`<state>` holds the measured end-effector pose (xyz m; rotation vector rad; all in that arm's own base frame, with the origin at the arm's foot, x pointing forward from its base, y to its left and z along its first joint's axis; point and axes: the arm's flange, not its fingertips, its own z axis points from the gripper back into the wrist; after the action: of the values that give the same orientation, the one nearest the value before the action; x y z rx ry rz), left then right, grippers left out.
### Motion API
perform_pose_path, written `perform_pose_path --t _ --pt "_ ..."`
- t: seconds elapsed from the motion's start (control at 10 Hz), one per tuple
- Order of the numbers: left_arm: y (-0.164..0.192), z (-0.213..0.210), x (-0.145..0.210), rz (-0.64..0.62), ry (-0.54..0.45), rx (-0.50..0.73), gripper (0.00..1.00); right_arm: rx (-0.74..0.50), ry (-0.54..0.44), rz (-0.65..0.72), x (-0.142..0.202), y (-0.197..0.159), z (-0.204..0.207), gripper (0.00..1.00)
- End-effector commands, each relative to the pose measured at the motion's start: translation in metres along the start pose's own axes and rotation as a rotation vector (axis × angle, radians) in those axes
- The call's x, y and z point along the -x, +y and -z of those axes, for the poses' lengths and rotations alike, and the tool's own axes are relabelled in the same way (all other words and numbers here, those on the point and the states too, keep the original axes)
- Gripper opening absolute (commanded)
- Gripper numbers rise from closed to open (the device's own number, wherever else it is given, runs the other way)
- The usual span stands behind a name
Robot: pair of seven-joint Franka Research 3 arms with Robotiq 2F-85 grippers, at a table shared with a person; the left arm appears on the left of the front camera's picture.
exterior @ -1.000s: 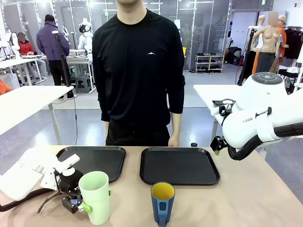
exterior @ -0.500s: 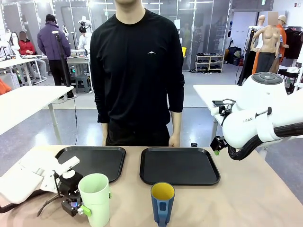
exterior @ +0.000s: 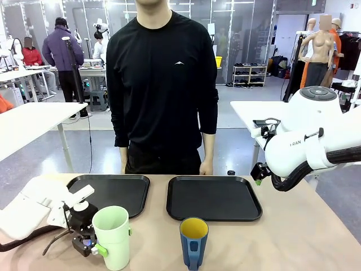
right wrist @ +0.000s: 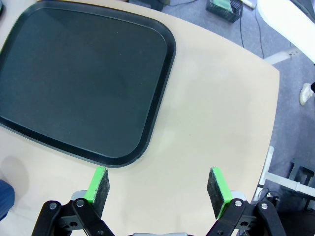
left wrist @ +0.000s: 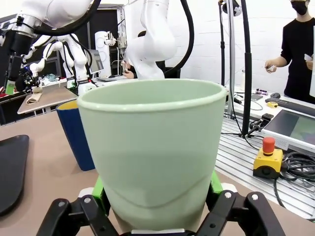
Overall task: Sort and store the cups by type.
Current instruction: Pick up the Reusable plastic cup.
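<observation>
1. Mint-green plastic tumbler (exterior: 113, 237): it is upright with its mouth up. In the front view it is at 7 o'clock from the centre of the table (exterior: 304, 237).
2. My left claw (left wrist: 157, 196): it is clenched on the tumbler, low on its wall. In the left wrist view a green pad (left wrist: 100, 189) bears on each side of the wall. My left arm lies low over the table at 8 o'clock.
3. Tumbler base: I cannot tell whether it rests on the table or sits just off it.
4. Dark blue mug (exterior: 193, 241): it is upright, yellow inside, with its handle turned to 6 o'clock, toward my side. It stands on the table at 3 o'clock of the tumbler, near it but apart. In the left wrist view it shows behind the tumbler at 9 o'clock.
5. My right claw (right wrist: 157, 184): it is released, with the jaws spread wide and only bare table between the pads. It hangs above the table. In the right wrist view the rounded corner of the right tray (exterior: 214, 197) lies at 10 o'clock of the claw.
6. Black trays: the left tray (exterior: 113, 192) lies at 12 o'clock of the tumbler, and the right tray at 12 o'clock of the mug. They lie side by side, close but apart.
7. Person (exterior: 163, 84): the person stands at 12 o'clock, at the table's far edge, with both arms hanging down behind the trays.
</observation>
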<state>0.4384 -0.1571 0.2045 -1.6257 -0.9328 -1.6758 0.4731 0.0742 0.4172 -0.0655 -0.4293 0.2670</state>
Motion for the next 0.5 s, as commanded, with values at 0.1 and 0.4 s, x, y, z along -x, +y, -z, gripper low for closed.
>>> perform_pose_path --t 0.1,0.4 --pt "-0.021 -0.018 -0.032 0.065 0.012 -0.067 0.27 0.0 -0.001 0.002 0.0 -0.001 0.0 1.0" --pt "-0.033 -0.044 -0.074 0.041 0.023 -0.151 0.27 0.0 -0.001 0.002 0.0 -0.001 0.0 1.0"
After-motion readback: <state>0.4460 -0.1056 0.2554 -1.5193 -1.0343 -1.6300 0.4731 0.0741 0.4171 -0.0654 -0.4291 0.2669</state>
